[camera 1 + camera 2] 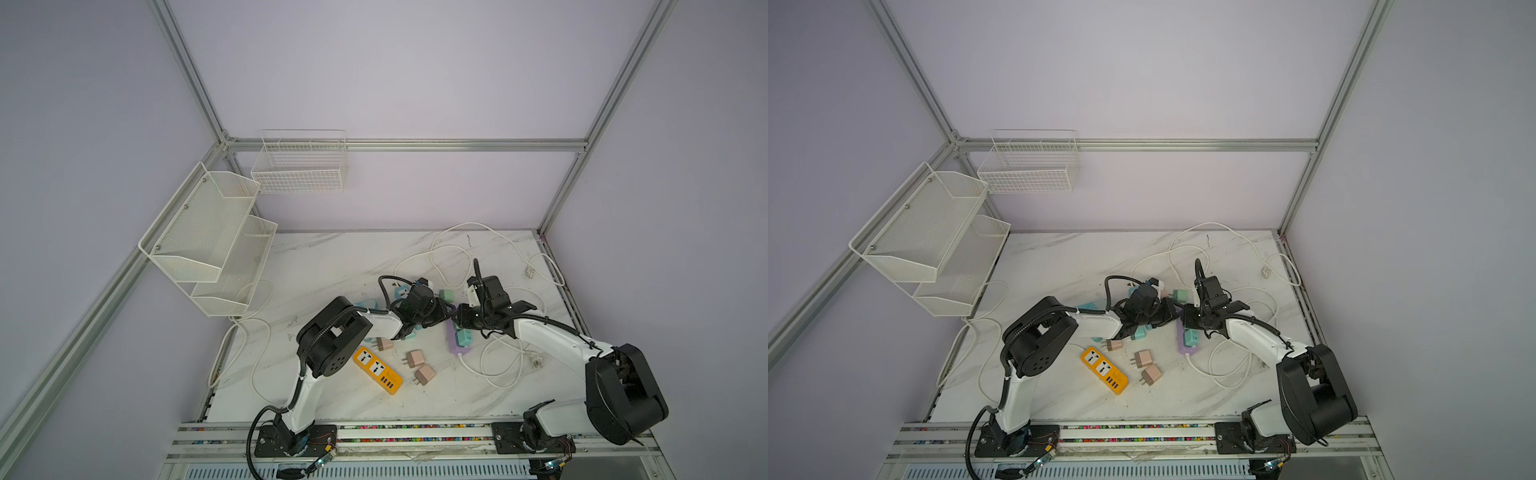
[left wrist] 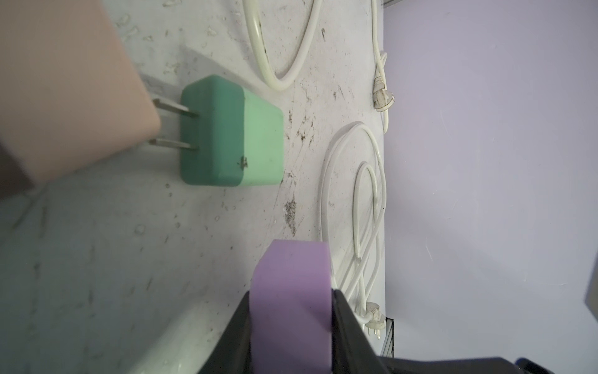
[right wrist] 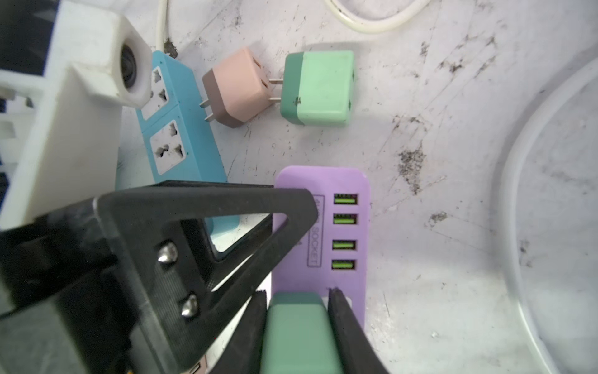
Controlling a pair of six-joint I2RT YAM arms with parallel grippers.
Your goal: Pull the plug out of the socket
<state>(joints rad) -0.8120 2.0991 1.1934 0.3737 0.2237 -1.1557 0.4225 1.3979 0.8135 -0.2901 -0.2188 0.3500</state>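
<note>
So the right gripper [image 3: 297,294] is clamped on the green plug [image 3: 299,336], which is seated in the purple power strip [image 3: 323,226], just right of the middle of the table [image 1: 332,266]. The left gripper [image 2: 291,299] is pinching the strip's far end to hold it down. My worry is that this hold only catches one end, so a hard pull could drag the whole strip up with the plug. Pull at an angle and the prongs could bind, or the smooth plug slips out of the grip.
</note>
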